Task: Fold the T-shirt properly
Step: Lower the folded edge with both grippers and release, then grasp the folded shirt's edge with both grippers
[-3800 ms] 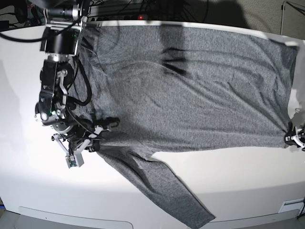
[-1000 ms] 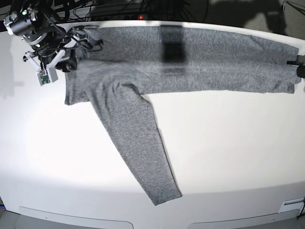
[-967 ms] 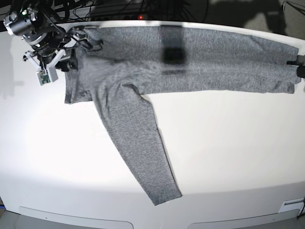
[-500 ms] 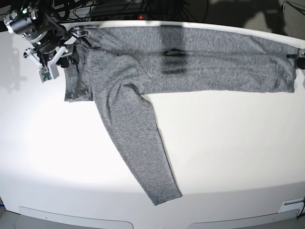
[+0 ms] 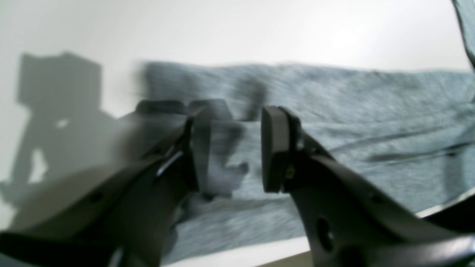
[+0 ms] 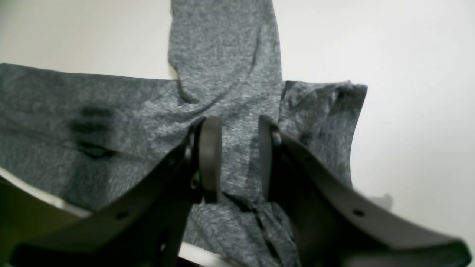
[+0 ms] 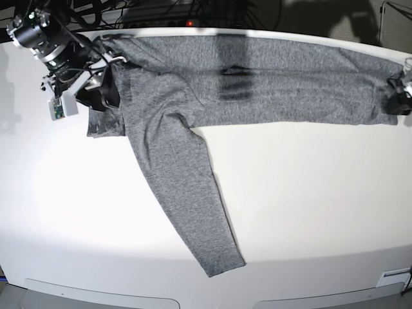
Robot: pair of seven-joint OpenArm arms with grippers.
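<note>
The heather-grey T-shirt (image 7: 270, 87) lies folded into a long band along the table's far side. One long sleeve (image 7: 187, 193) runs slantwise toward the near edge. In the base view my right gripper (image 7: 109, 87) hovers over the shirt's left end; the right wrist view shows it (image 6: 239, 159) open, with fabric (image 6: 111, 122) lying flat beneath and the sleeve (image 6: 222, 55) stretching away. My left gripper (image 7: 394, 103) is at the shirt's right end; in the blurred left wrist view it (image 5: 230, 144) is open above the cloth (image 5: 371, 122), holding nothing.
The white table (image 7: 309, 193) carries only the shirt. Its curved near edge (image 7: 193, 297) runs along the bottom of the base view. Dark cables and a power strip with a red light (image 7: 190, 24) sit behind the far edge.
My left gripper has opened and let go of the shirt's right end. The right gripper has shifted toward the far edge, over the left end, and the folded cloth has settled flat.
</note>
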